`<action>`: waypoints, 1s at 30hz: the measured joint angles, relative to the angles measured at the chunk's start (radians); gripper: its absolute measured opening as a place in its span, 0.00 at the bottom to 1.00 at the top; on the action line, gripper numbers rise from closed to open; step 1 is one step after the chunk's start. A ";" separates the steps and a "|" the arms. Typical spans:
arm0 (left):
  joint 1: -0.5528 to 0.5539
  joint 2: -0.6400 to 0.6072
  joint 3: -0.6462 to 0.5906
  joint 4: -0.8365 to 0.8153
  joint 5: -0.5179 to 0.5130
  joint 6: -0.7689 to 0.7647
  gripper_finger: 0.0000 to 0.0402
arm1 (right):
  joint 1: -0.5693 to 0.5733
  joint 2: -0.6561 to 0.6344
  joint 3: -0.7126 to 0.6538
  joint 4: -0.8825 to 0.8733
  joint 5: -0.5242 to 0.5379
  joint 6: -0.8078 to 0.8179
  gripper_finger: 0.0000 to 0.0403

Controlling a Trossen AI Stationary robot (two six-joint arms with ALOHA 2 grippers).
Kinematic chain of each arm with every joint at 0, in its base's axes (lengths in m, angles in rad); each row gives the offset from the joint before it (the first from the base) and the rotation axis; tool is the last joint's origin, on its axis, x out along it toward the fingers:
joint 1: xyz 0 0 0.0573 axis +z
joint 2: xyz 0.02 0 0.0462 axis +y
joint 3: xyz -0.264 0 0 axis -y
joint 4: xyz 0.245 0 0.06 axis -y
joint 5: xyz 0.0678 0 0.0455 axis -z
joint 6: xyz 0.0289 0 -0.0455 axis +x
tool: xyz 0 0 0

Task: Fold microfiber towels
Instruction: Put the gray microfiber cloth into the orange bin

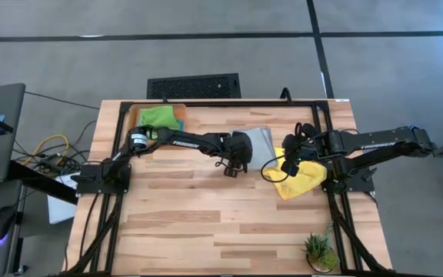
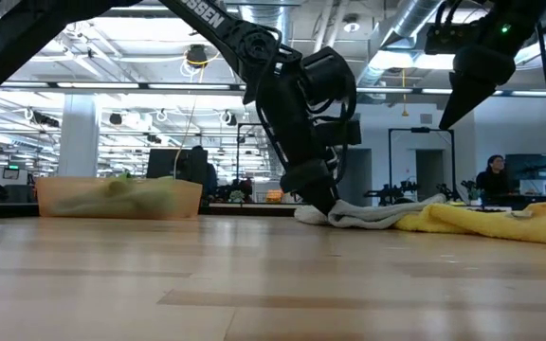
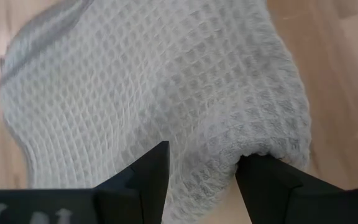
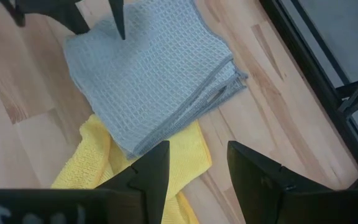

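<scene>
A light grey waffle towel [image 1: 261, 145] lies folded in several layers on the table's middle, its near right part resting on a crumpled yellow towel [image 1: 302, 178]. My left gripper [image 1: 235, 160] is open, low at the grey towel's left edge [image 2: 335, 213]. My right gripper [image 1: 289, 148] is open and empty, raised above both towels [image 4: 148, 74]. A lime green towel [image 1: 158, 115] and a turquoise one [image 1: 173, 123] lie in a bin. The orange towel is out of view. My left gripper's open fingers [image 3: 157, 158] come slanting down from the table's left onto the grey towel's left edge. A thick folded edge [image 3: 253, 149] bulges beside one fingertip. The towel lies on the table. Whether the fingers press on it, I cannot tell.
A shallow bin [image 1: 133, 115] stands at the far left corner. A small potted plant [image 1: 319, 250] stands at the near right. The black frame rail [image 4: 328, 81] runs along the table's right edge. Bare wood lies across the near half [image 1: 206, 223].
</scene>
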 joint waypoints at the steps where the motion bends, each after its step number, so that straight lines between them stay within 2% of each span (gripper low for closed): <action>1: 0.003 0.000 0.000 -0.001 0.000 -0.019 0.41 | 0.000 0.000 0.000 0.000 0.000 0.000 0.46; 7: 0.022 0.000 0.000 0.015 0.000 -0.074 0.41 | 0.000 0.000 0.000 0.000 0.000 0.000 0.46; 10: 0.024 0.000 0.000 0.000 0.000 -0.068 0.37 | 0.000 0.000 0.000 0.000 0.000 0.000 0.46; 12: 0.024 0.000 0.000 -0.007 0.000 -0.036 0.30 | 0.000 0.000 0.000 0.000 0.000 0.000 0.46; 16: 0.022 0.000 0.000 -0.010 0.000 -0.021 0.06 | 0.000 0.000 0.000 0.000 0.000 0.000 0.46; 17: 0.022 0.000 0.000 -0.011 0.000 -0.025 0.04 | 0.000 0.000 0.000 0.000 0.000 0.000 0.46; 22: 0.022 -0.004 0.000 -0.025 -0.010 -0.030 0.02 | 0.000 0.000 0.000 0.000 0.000 0.000 0.46; 27: 0.022 -0.038 0.000 -0.097 -0.087 -0.070 0.01 | 0.000 0.000 0.000 0.000 0.000 0.000 0.46; 30: 0.022 -0.066 0.000 -0.130 -0.091 -0.097 0.01 | 0.000 0.000 0.000 0.000 0.000 0.000 0.46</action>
